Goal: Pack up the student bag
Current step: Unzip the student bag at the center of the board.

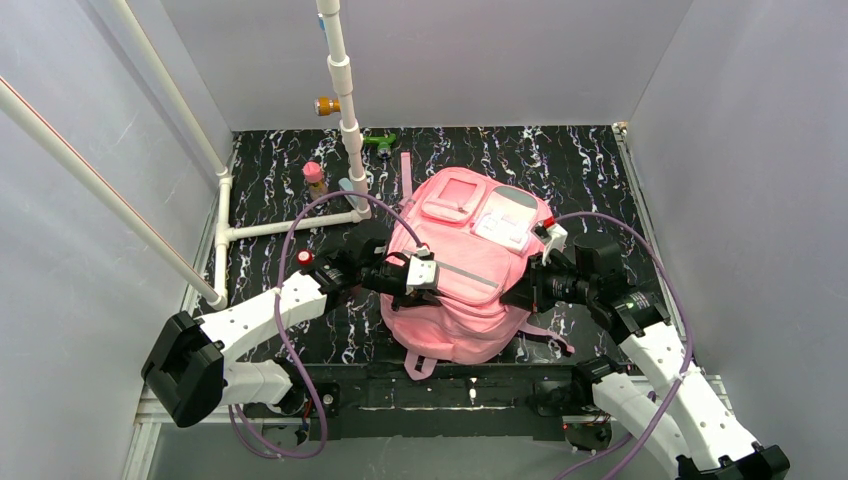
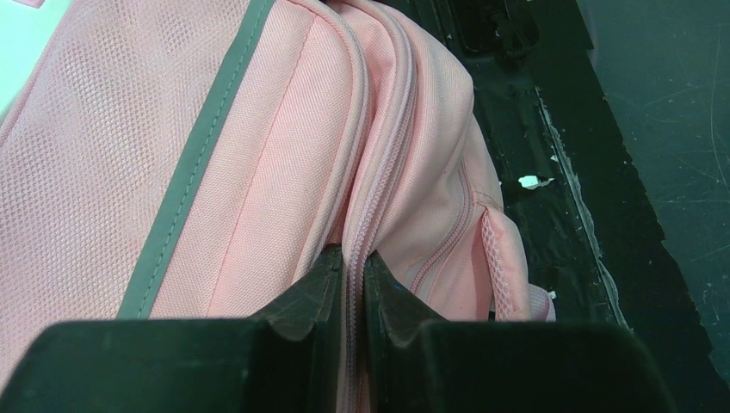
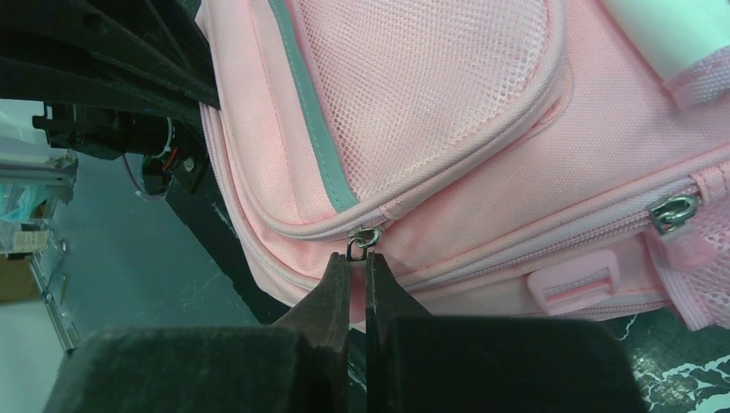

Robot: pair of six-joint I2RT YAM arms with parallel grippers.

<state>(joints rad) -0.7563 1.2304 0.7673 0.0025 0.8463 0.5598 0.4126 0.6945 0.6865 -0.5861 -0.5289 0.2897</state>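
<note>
The student bag (image 1: 460, 290) lies in the middle of the dark table, a big pink backpack with a white patch (image 1: 505, 225) on its front. My left gripper (image 1: 432, 278) presses in from the bag's left side. Seen from the left wrist, the left gripper (image 2: 353, 258) is shut on a zip seam of the student bag (image 2: 258, 172). My right gripper (image 1: 520, 292) reaches in from the right. In the right wrist view, the right gripper (image 3: 358, 258) is shut on the pink pull tab below the metal zip ring (image 3: 365, 238) of a mesh-fronted pocket (image 3: 430, 112).
A white pipe frame (image 1: 290, 228) stands at the back left, with an orange fitting (image 1: 325, 105) on its upright. A pink bottle (image 1: 314, 178) and a green item (image 1: 380, 142) lie behind the bag. Grey walls close in on three sides. Another zip slider (image 3: 673, 211) hangs to the right.
</note>
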